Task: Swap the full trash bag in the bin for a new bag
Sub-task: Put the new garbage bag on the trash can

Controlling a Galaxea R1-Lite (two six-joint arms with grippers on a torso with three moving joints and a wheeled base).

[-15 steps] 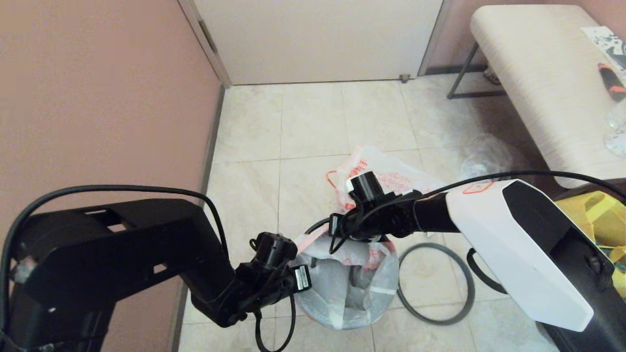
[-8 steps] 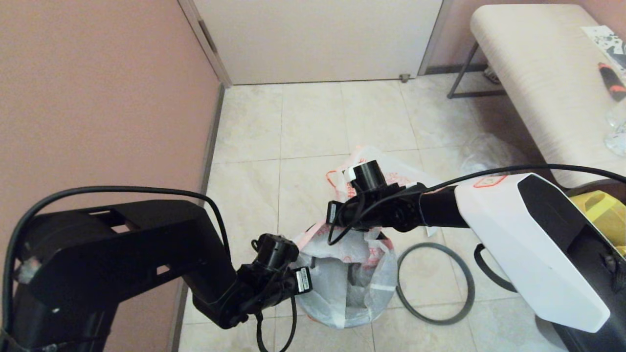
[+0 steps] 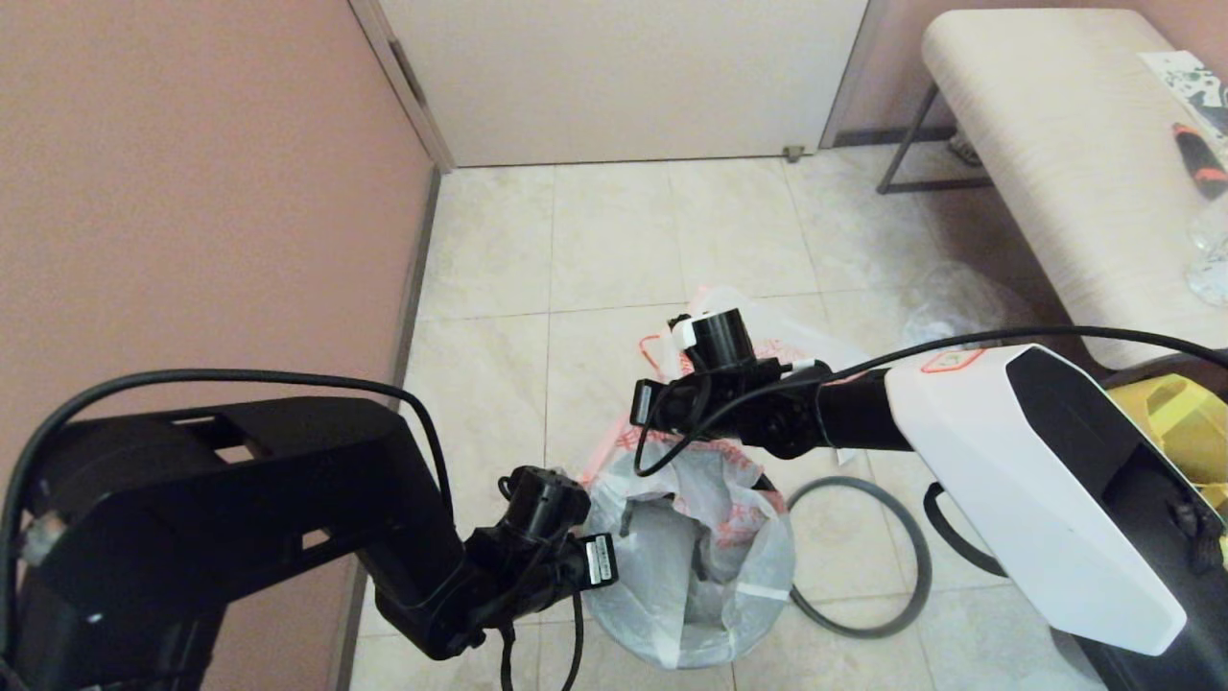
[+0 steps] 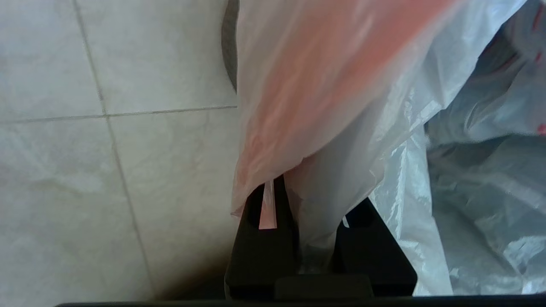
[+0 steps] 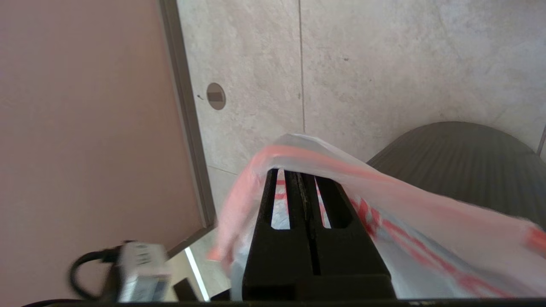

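Note:
The new bag [image 3: 686, 566], milky white with a pink-orange edge, is spread over the bin, which shows in the head view only as a dark shape through the film. My left gripper [image 3: 614, 537] is shut on the bag's near-left edge [image 4: 341, 140], film bunched between its fingers [image 4: 264, 247]. My right gripper [image 3: 657, 432] is shut on the far edge [image 5: 324, 162], above the bin's dark side [image 5: 460, 162]. The full trash bag [image 3: 758, 336], red-printed, lies on the floor behind. The grey hoop [image 3: 863, 557] lies flat to the bin's right.
A pink wall [image 3: 192, 192] runs close on the left, a closed door [image 3: 624, 77] at the back. A padded bench [image 3: 1074, 163] stands at the right with a clear bag [image 3: 950, 297] beside it. A yellow tote [image 3: 1180, 422] sits at the right edge.
My right gripper has risen and shifted left with the bag's far edge; the left gripper has shifted slightly. The bag's mouth now stands wider over the bin.

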